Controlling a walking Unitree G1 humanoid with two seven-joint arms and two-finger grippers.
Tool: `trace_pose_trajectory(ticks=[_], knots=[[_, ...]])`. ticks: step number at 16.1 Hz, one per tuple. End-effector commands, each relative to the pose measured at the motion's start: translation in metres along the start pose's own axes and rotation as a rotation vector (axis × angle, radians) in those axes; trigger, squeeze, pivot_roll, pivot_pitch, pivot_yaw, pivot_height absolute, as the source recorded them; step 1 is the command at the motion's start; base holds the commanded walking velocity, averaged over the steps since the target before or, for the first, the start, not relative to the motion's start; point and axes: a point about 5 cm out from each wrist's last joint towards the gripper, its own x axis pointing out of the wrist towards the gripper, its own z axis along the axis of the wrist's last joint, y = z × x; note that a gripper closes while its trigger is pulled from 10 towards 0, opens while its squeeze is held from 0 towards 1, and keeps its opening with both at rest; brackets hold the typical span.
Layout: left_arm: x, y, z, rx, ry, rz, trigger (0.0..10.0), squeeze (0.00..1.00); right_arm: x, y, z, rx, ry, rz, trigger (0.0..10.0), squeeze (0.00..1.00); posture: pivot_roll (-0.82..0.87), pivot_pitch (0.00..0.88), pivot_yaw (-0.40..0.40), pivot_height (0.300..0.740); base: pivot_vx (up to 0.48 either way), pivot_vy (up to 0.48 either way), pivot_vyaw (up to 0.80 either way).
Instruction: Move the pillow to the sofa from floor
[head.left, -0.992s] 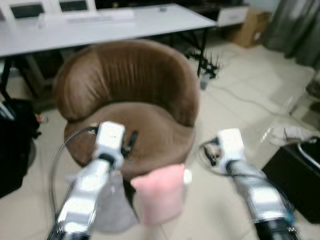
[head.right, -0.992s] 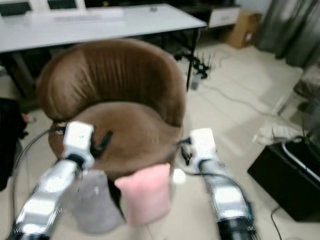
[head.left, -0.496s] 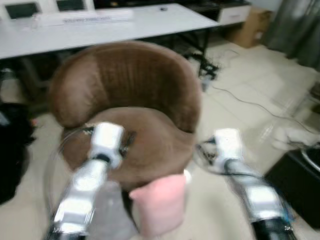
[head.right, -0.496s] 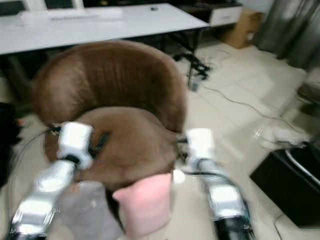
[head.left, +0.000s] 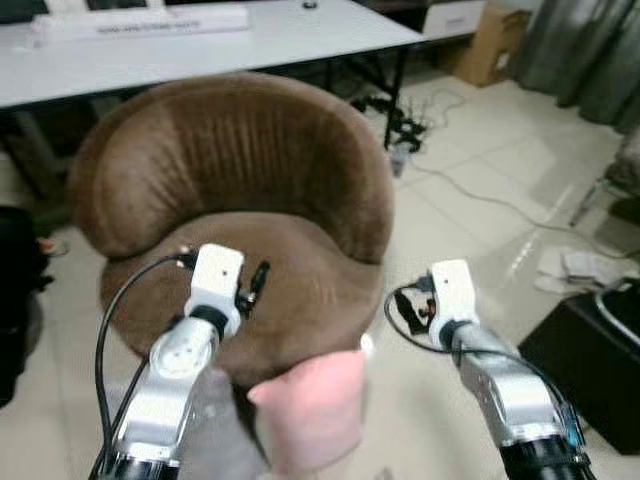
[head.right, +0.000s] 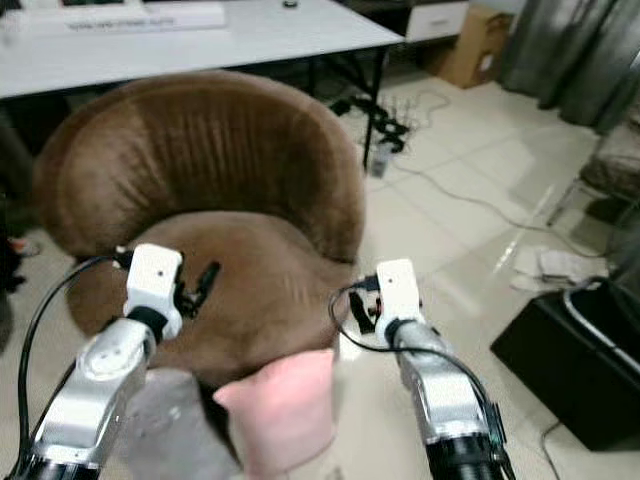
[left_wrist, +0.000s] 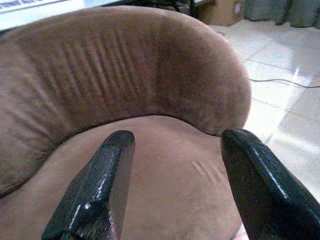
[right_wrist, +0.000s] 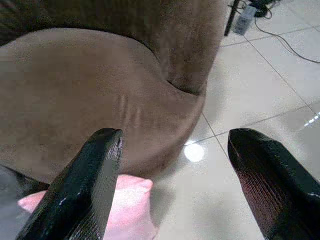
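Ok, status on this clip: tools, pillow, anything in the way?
Left tool open above the brown chair seat. Right tool open, empty, off the seat's right edge. Pink pillow on the floor against the chair front, ungrasped. Grey cushion beside it.

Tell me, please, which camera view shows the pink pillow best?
The right eye view shows it best: the pink pillow leans on the brown chair front, nearly whole, cut only at the frame's bottom. The left eye view shows about the same. The right wrist view catches only its top corner, between the open right claw fingers.
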Motion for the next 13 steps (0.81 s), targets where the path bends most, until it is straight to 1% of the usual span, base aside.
trace_pose_trajectory(ticks=[1,9,13], knots=[[-0.0001,-0.0028,0.0010,0.006,-0.002,-0.007,10.0,0.00,-0.0010,-0.0054,0.0062,-0.003,-0.016,-0.015,10.0,0.00,0.07,0.000,-0.004,0.730,0.000,0.000,0.00],[0.0002,-0.0035,-0.0024,0.011,0.013,-0.001,10.0,0.00,-0.0013,-0.0068,0.0064,-0.009,-0.012,-0.013,10.0,0.00,0.07,0.000,-0.010,0.650,0.000,0.000,0.00],[0.0010,-0.0038,-0.0030,0.026,0.018,-0.012,10.0,0.00,-0.0017,-0.0069,0.0063,-0.001,-0.013,-0.021,10.0,0.00,0.07,0.000,-0.010,0.635,0.000,0.000,0.00]])
